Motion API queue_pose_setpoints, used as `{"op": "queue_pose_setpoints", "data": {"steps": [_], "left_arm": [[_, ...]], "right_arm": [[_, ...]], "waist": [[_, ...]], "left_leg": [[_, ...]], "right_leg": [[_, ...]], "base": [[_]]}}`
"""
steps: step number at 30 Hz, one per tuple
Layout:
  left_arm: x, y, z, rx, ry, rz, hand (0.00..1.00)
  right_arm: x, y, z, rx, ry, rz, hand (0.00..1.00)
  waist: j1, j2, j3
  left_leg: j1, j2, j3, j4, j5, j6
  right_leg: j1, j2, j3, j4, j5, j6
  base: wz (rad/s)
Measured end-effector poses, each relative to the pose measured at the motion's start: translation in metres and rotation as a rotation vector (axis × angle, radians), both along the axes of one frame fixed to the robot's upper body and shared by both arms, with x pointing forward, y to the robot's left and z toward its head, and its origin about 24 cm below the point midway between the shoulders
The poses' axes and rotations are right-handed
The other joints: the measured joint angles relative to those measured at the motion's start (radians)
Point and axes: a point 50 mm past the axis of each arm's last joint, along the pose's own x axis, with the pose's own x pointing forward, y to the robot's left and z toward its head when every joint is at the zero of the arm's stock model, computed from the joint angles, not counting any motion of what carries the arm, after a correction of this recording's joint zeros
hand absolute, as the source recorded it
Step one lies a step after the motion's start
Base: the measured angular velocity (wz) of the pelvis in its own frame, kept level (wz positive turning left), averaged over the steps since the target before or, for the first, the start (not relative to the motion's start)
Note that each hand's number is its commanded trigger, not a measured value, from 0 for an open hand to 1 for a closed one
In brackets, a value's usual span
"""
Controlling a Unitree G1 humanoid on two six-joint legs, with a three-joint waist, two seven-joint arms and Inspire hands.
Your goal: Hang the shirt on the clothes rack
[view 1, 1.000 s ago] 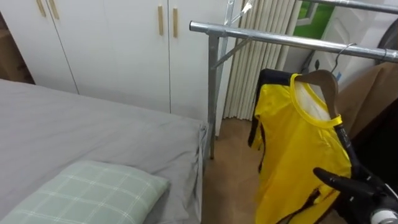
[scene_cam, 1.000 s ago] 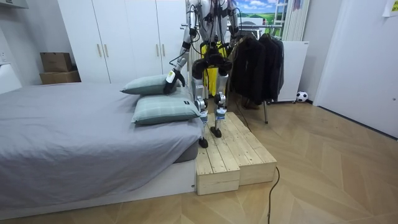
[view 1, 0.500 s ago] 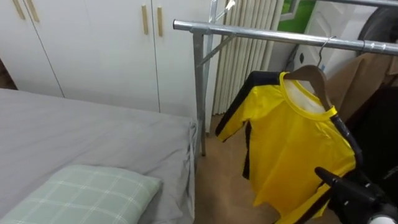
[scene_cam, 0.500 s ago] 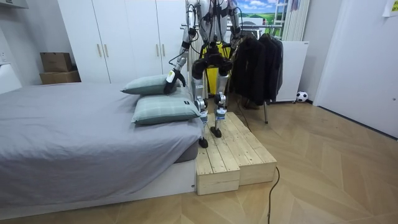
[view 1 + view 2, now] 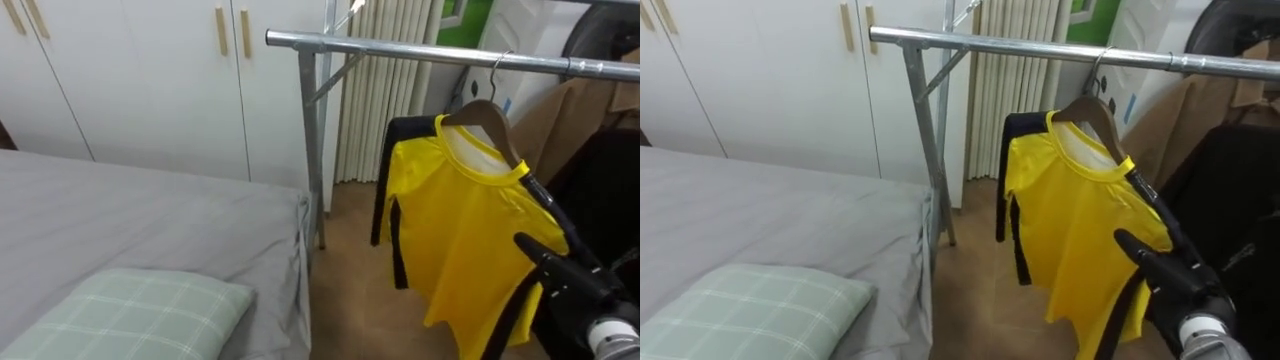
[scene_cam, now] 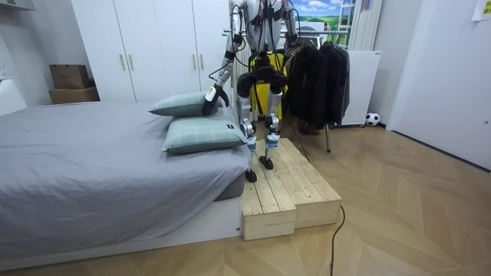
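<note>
A yellow shirt [image 5: 460, 230] with black trim hangs on a wooden hanger [image 5: 487, 115]. The hanger's wire hook sits over the metal clothes rail [image 5: 400, 50] in front of me. My right hand [image 5: 570, 285] is at the lower right, against the shirt's right side by its black-edged sleeve, with its dark fingers stretched out. In the room view I stand on a wooden platform [image 6: 284, 192] between bed and rail, and my left hand [image 6: 213, 96] hangs down above the pillows.
A grey bed [image 5: 120, 220] with a green checked pillow [image 5: 130, 310] lies on my left. White wardrobe doors [image 5: 150, 70] stand behind it. Dark coats [image 6: 314, 77] hang further right on the rail. The rail's upright post [image 5: 308, 150] stands by the bed's corner.
The shirt has swung on its hanger: its left sleeve flared out half a second ago and now hangs close again. My view has shifted a little to the right.
</note>
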Motion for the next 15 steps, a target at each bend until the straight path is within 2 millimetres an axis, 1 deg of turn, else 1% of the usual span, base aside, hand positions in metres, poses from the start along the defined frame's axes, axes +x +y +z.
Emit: {"op": "queue_pose_setpoints", "data": {"steps": [5, 8, 11, 12, 13, 14, 15], "left_arm": [[-0.001, 0.0, 0.0, 0.006, 0.001, 0.004, 0.0], [-0.001, 0.001, 0.0, 0.008, -0.013, 0.044, 0.0], [-0.001, -0.001, 0.0, 0.009, -0.013, 0.05, 0.0], [-0.003, -0.001, 0.0, 0.008, -0.012, 0.055, 0.0], [-0.004, -0.001, 0.0, 0.008, -0.008, 0.056, 0.0], [-0.005, -0.001, 0.0, 0.007, -0.006, 0.057, 0.0], [-0.006, -0.001, 0.0, 0.006, -0.003, 0.057, 0.0]], "right_arm": [[0.0, 0.001, -0.001, 0.021, -0.012, -0.02, 0.0], [-0.001, 0.005, -0.003, 0.034, -0.011, -0.019, 0.0], [-0.016, 0.005, -0.016, 0.017, 0.029, -0.021, 0.0], [-0.026, 0.005, -0.024, 0.014, 0.063, -0.025, 0.0], [-0.035, 0.005, -0.031, 0.014, 0.096, -0.03, 0.0], [-0.039, 0.005, -0.034, 0.014, 0.11, -0.034, 0.0], [-0.047, 0.005, -0.039, 0.015, 0.138, -0.042, 0.0]], "waist": [[-0.003, -0.005, -0.0017], [-0.008, -0.01, -0.0013], [-0.013, -0.01, -0.0014], [-0.017, -0.01, -0.0007], [-0.024, -0.008, 0.0006], [-0.027, -0.007, 0.0017], [-0.031, -0.004, 0.0043]], "left_leg": [[-0.001, 0.0, -0.001, 0.001, 0.0, 0.0], [0.0, 0.0, -0.001, 0.005, 0.0, 0.0], [0.003, -0.001, -0.004, 0.005, 0.0, 0.0], [0.003, -0.001, -0.003, 0.004, 0.0, 0.0], [0.004, -0.001, -0.002, 0.004, 0.0, 0.0], [0.005, -0.001, 0.0, 0.004, 0.0, 0.0], [0.007, -0.001, 0.003, 0.003, 0.0, 0.0]], "right_leg": [[0.0, 0.0, 0.001, -0.001, 0.0, 0.0], [-0.004, 0.001, 0.007, -0.002, 0.0, 0.001], [0.001, 0.004, 0.016, -0.004, -0.001, 0.004], [0.001, 0.004, 0.017, -0.003, -0.001, 0.004], [0.001, 0.004, 0.018, -0.003, -0.001, 0.004], [0.001, 0.004, 0.019, -0.002, -0.001, 0.004], [0.0, 0.004, 0.021, 0.0, -0.001, 0.004]], "base": [[0.0], [0.01], [0.01], [-0.04], [-0.05], [-0.07], [-0.08]]}}
